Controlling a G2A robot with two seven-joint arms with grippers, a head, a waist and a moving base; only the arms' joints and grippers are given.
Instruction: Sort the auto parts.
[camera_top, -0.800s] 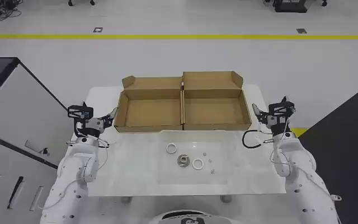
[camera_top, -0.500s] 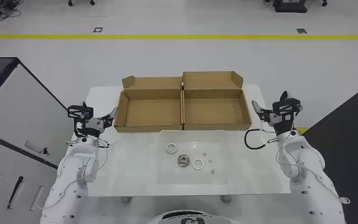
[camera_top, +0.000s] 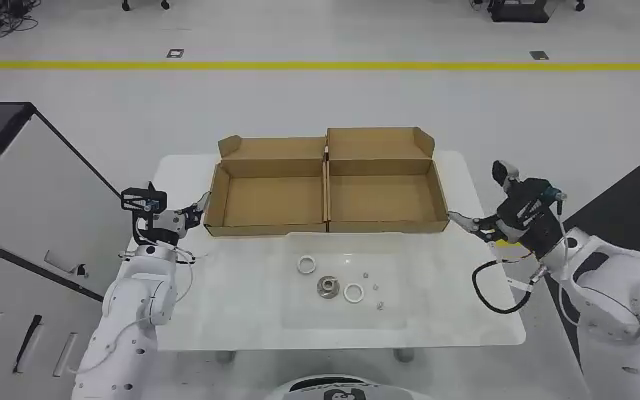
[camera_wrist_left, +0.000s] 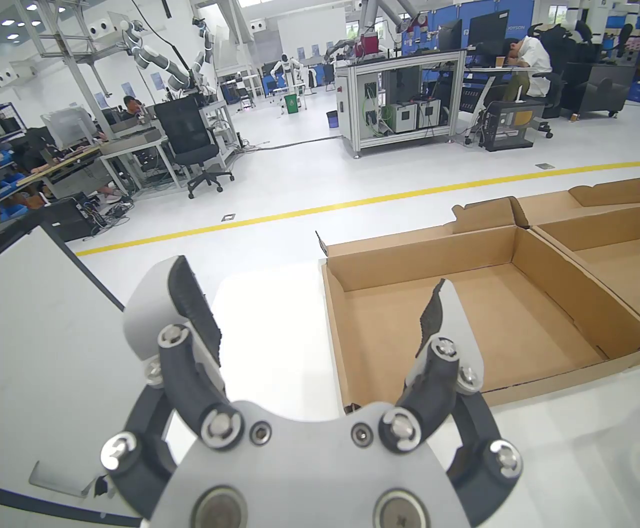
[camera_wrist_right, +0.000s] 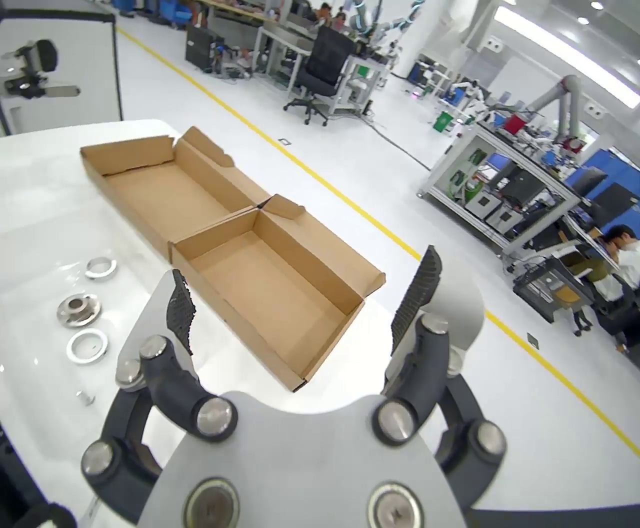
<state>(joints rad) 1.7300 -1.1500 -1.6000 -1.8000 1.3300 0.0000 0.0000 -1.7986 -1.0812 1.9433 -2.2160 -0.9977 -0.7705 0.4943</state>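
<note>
left gripper (camera_wrist_left: 312, 290): fingers spread wide, nothing between them. it hangs off the table's left side, just beside the outer wall of the nearer cardboard box (camera_top: 268, 200).

right gripper (camera_wrist_right: 305, 272): fingers also spread, empty. it sits at the right side of the table (camera_top: 450, 300), near the front corner of the second cardboard box (camera_top: 385, 198). both boxes hold nothing.

the parts lie on the table in front of the boxes, between the arms and well apart from both grippers: one ring (camera_wrist_right: 100, 267), a flanged hub (camera_wrist_right: 78, 309), a second ring (camera_wrist_right: 87, 347) and a few small fasteners (camera_wrist_right: 86, 398), close together but not touching.

handling, judged: all look like bare metal, so stiff, not fragile, smooth and probably slippery on the glossy top.
- rings: light, low and flat. pinch across the outer rim from straight above.
- hub: likely the heaviest. grip the raised centre boss, or span the flange.
- fasteners: tiny and may roll, so hardest to pinch.

markings: no print or label can be made out on the parts or the boxes.
</note>
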